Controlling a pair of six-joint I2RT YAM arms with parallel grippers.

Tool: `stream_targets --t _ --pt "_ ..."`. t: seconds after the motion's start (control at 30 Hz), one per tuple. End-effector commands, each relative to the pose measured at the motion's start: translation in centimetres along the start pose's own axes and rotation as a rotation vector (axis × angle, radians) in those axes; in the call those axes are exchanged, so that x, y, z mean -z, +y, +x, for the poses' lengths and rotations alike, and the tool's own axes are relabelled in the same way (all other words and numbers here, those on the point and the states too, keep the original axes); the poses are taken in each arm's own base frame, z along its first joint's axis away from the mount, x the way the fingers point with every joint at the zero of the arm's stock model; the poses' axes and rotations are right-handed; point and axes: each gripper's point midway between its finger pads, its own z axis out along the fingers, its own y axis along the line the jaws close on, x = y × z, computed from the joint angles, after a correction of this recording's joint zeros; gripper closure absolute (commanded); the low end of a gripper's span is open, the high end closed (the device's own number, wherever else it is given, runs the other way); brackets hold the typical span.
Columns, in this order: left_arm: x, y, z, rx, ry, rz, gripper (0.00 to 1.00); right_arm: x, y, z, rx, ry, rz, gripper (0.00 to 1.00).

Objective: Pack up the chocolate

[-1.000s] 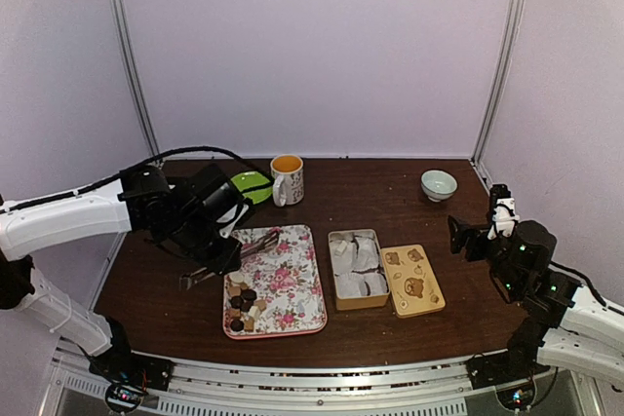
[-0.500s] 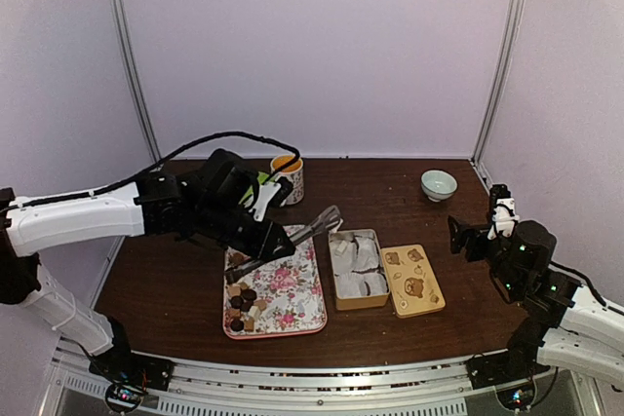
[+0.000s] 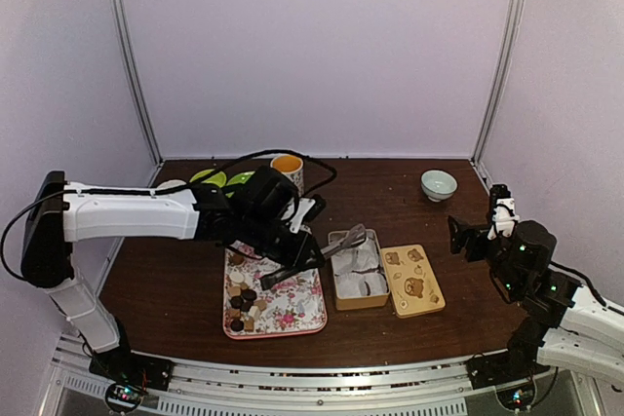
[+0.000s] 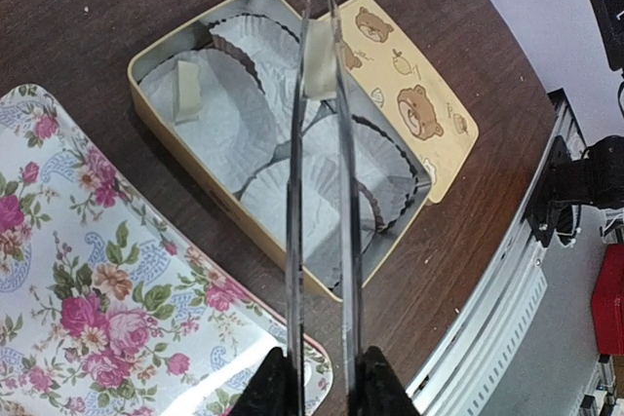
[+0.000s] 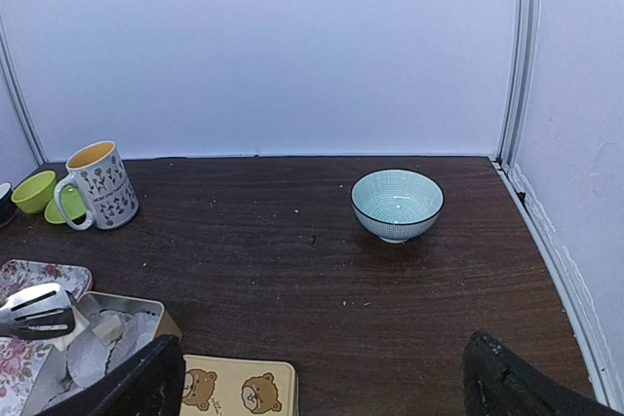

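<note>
My left gripper (image 3: 286, 262) is shut on the long metal tongs (image 4: 320, 241). The tongs pinch a pale cream chocolate piece (image 4: 320, 69) at their tips, above the far end of the open tin (image 4: 158, 112). The tin holds white paper cups, and one pale piece (image 4: 186, 91) lies in a cup. More chocolate, dark and pale (image 3: 244, 305), sits at the near end of the floral tray (image 3: 297, 304). My right gripper (image 5: 322, 377) is open and empty, hovering at the right of the table, apart from everything.
The tin's bear-printed lid (image 3: 412, 280) lies right of the tin (image 3: 356, 291). A mug (image 3: 287, 178) and green dishes (image 3: 222, 179) stand at the back left. A pale blue bowl (image 3: 439, 184) stands at the back right.
My left arm has swung right from the floral tray to above the tin, carrying the tongs. The right arm has not moved.
</note>
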Motion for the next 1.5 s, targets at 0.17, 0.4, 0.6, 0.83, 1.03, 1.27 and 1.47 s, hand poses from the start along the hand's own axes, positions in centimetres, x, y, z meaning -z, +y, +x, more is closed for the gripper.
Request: stream_targets --t 0.17,0.4,0.6,0.83,1.03,1.27,1.47 --pt "-1.6 -1.9 -2.9 -0.024 -0.059 0.063 0.75 0.0 -0.3 0.1 -0.001 -0.002 0.014 0.0" --pt "-3.0 -0.8 -3.3 -0.018 -0.039 -0.005 0.74 0.0 -0.3 0.2 0.001 0.002 0.014 0.0" --pt "-4.2 -0.2 -3.1 -0.002 -0.025 -0.022 0.72 0.0 -0.2 0.2 0.003 0.003 0.01 0.0" --pt "-4.2 1.0 -3.0 0.011 -0.029 -0.083 0.68 0.0 -0.2 0.2 0.001 0.0 0.009 0.0" --pt "-3.9 1.1 -3.1 0.009 -0.036 -0.096 0.63 0.0 -0.2 0.2 0.001 0.001 0.009 0.0" --pt "-0.7 1.2 -3.7 -0.014 -0.076 -0.142 0.63 0.0 -0.2 0.2 0.001 0.001 0.009 0.0" --pt "2.2 2.6 -2.2 -0.038 -0.05 -0.228 0.63 0.0 -0.2 0.2 0.003 0.0 0.008 0.0"
